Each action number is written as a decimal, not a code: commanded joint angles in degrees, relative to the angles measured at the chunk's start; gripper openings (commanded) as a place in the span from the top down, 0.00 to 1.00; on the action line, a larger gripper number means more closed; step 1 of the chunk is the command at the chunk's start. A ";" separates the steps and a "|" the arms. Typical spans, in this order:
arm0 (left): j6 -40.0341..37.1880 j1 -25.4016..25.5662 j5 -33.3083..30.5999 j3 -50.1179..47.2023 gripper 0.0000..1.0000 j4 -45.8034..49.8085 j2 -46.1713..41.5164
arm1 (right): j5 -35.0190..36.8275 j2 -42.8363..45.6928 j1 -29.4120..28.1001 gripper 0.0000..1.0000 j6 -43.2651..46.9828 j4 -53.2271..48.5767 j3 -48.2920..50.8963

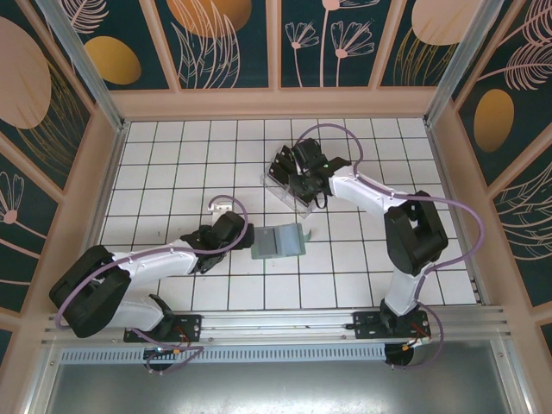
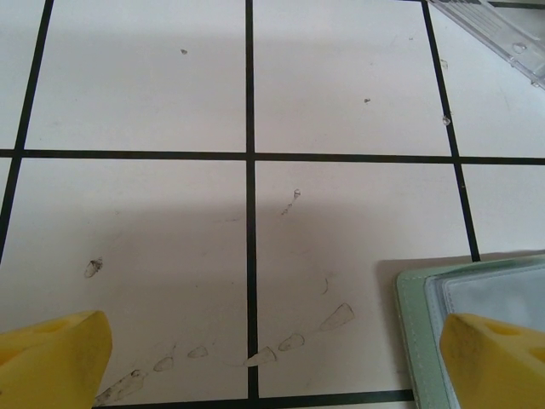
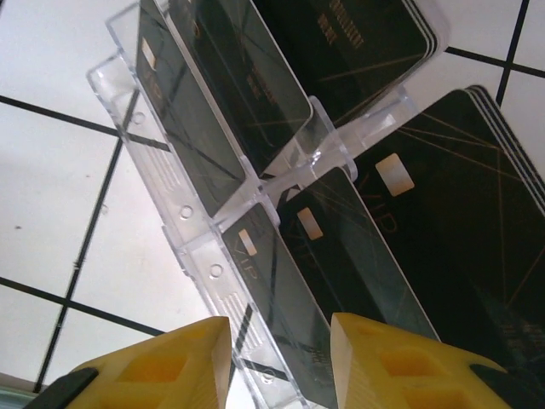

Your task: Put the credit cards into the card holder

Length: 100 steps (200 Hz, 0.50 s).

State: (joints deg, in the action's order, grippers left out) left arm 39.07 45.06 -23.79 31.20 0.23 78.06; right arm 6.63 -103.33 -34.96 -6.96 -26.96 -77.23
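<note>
A: How is the right claw [image 3: 281, 362] set?
B: Its jaws are placed at both sides of 1 of the credit cards [image 3: 272, 298] in the clear rack [image 3: 174, 217]. Whether it is gripped cannot be told.
A: And the left claw [image 2: 272, 362]?
B: It is held wide open at the edge of the card holder [image 2: 417, 315] on the desk [image 2: 136, 85], probably so that the holder can be steadied.

You have the flat grey-green rounded-corner card holder [image 1: 278, 241] lying mid-table on the white tiled table [image 1: 172, 164], just right of the left gripper [image 1: 222, 206]. Behind the holder and apart from it, the clear plastic two-column slotted rack [image 1: 289, 179] sits askew to the tile lines. Thin black rectangular credit cards [image 3: 477, 221] stand in both its columns. The right gripper [image 3: 281, 336] is over the rack, a finger either side of one slotted card.
</note>
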 commanded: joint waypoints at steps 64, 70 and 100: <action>-0.75 0.04 0.46 1.45 0.02 0.49 0.88 | 9.66 -6.27 -2.52 0.63 3.86 -4.01 -5.06; -0.75 0.03 0.39 1.41 0.02 0.47 0.93 | 9.88 -6.58 -2.69 0.63 3.99 -4.10 -5.23; -0.75 0.03 0.28 1.32 0.01 0.49 0.80 | 9.86 -7.43 -3.10 0.65 4.56 -4.77 -5.85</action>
State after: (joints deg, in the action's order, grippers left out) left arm 39.07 45.06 -23.14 31.51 0.23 78.46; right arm 14.26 -109.73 -37.52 -3.79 -29.45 -80.93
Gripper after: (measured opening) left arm 0.985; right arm 0.359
